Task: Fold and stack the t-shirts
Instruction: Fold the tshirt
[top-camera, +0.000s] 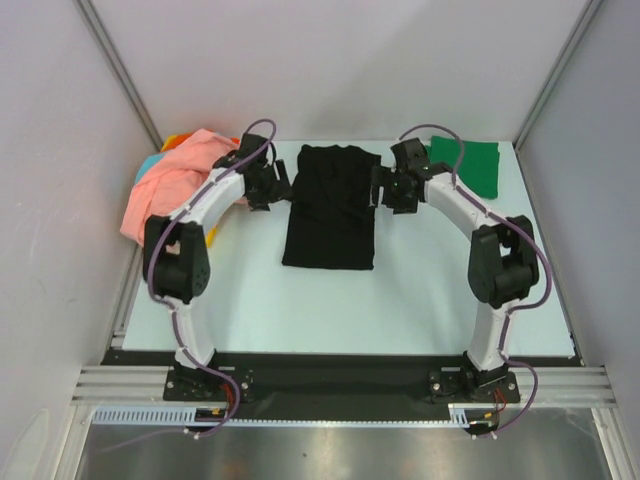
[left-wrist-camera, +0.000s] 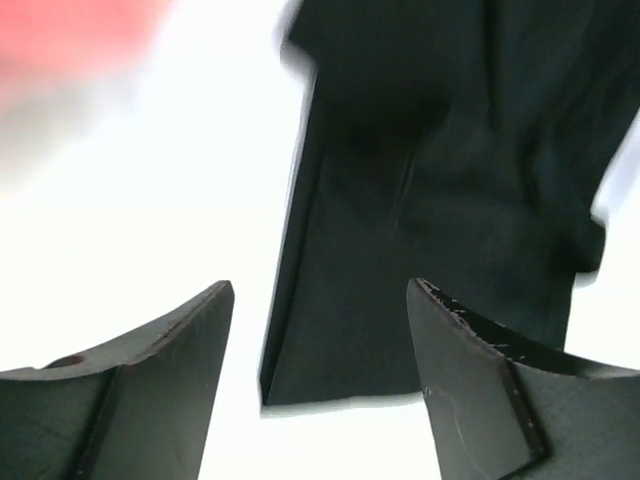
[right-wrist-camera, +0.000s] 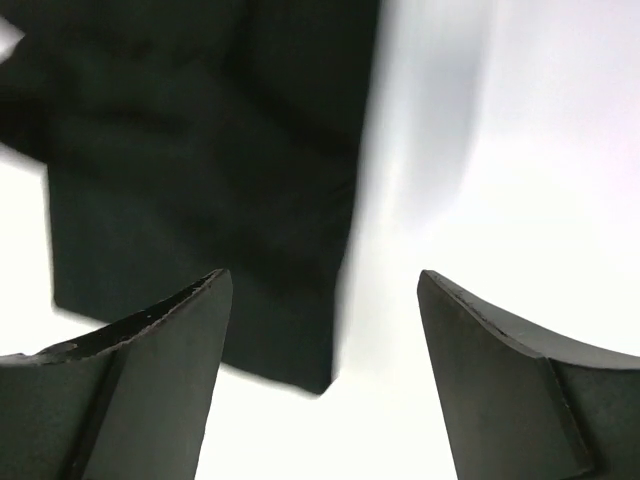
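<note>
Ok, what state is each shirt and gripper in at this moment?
black t-shirt: folded into a long strip, lying flat mid-table.
green t-shirt: folded, at the far right.
salmon-pink t-shirt: unfolded, crumpled in a heap at the far left.
left gripper: open, empty.
right gripper: open, empty.

table (top-camera: 420, 300) bare nearside, shirt pile (top-camera: 175, 190) far-left

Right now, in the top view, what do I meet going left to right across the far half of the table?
pink shirt -> left gripper -> black shirt -> right gripper -> green shirt
</note>
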